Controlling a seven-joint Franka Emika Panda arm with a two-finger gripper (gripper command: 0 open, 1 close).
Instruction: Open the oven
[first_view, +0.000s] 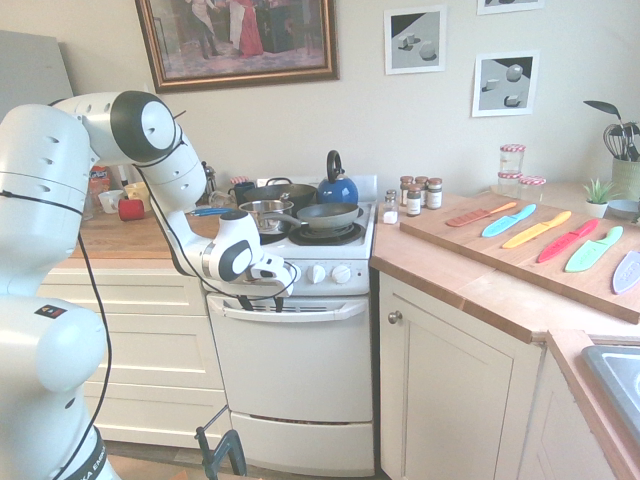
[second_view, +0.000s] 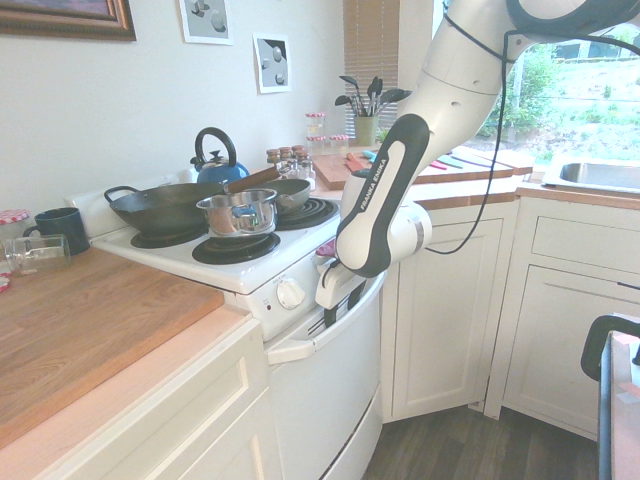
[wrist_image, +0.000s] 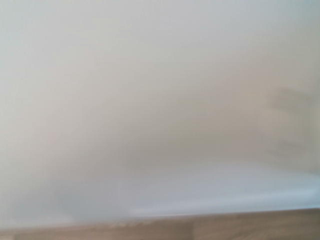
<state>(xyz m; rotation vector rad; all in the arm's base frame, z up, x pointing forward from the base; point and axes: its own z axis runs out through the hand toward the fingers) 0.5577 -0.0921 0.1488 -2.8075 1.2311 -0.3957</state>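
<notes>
Although both outside cameras catch the arm at the oven (first_view: 300, 350), neither gives a clean look at the gripper (first_view: 262, 303): in the first exterior view its dark fingers (first_view: 273, 303) dip down just at the bar handle (first_view: 320, 310) of the door, left of centre, and in the second exterior view they sit right at the handle's top edge, half covered by the wrist housing. Whether they are clamped on the handle or simply poised around it I cannot tell.

The oven stands between the cream drawer unit (first_view: 140, 350) under the wooden worktop (second_view: 90, 320) and the corner cabinet (first_view: 450, 400) with the round knob. Its door looks closed or very nearly so. Only two white knobs (first_view: 330, 273) are clear in the first exterior view; the rest are hidden behind the wrist. On the burners sit a steel saucepan (second_view: 238, 212), a dark wok (second_view: 160, 208), a frying pan (first_view: 328, 214) and a blue kettle (first_view: 337, 184).

The wrist view is badly out of focus: a pale white surface (wrist_image: 150, 100) fills nearly all of it, with a strip of brown floor (wrist_image: 225, 227) along one edge. A faint grey smudge near one side cannot be made out
</notes>
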